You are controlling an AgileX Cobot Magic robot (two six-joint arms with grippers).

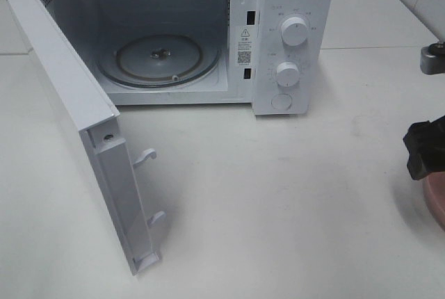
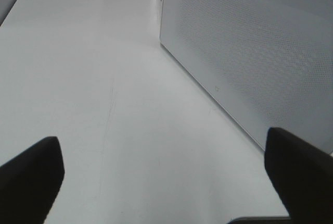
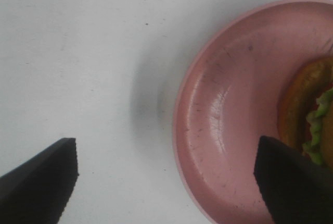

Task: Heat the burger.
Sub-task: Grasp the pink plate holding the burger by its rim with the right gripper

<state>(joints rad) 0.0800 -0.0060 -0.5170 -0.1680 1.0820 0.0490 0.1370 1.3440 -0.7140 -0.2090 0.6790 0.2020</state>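
A staged kitchen test bench: white microwave (image 1: 208, 35) on bare white table (image 1: 292, 201).

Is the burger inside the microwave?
No, the microwave holds only its glass turntable, and the burger sits outside on the plate.

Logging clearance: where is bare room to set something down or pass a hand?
Bare table runs from the open microwave door to the pink plate, in front of the control dials. The glass turntable is bare. Crowded at the right edge: right hand above the plate's rim, burger on it.
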